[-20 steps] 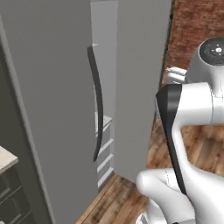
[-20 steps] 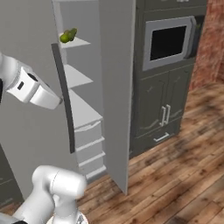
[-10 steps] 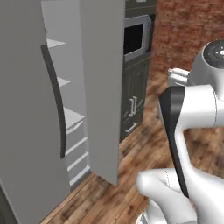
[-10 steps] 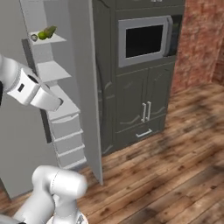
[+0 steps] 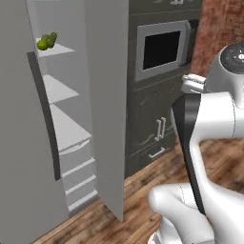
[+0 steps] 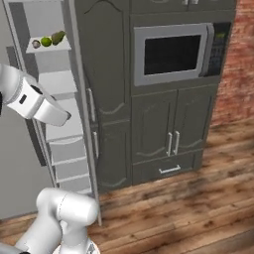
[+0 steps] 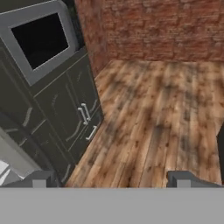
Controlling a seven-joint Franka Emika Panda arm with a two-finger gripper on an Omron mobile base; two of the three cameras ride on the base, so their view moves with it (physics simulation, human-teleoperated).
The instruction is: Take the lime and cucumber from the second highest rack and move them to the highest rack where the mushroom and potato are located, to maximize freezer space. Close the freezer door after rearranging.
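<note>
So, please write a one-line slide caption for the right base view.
Open freezer with lime and cucumber on one rack, beside dark cupboards and a built-in microwave.

The left base view looks forward from behind the arm, close to the open freezer [image 5: 66, 119], with the closed fridge door [image 5: 24, 143] near on its left; the right base view faces the same freezer [image 6: 54, 99] from the other side and farther back; both share the shelves, the microwave [image 5: 162, 50] [image 6: 171, 54] and the dark cupboard [image 6: 168, 144]; the hand view tilts down over the wooden floor [image 7: 162, 113], the same microwave [image 7: 39, 39] and a brick wall [image 7: 153, 28].
</note>
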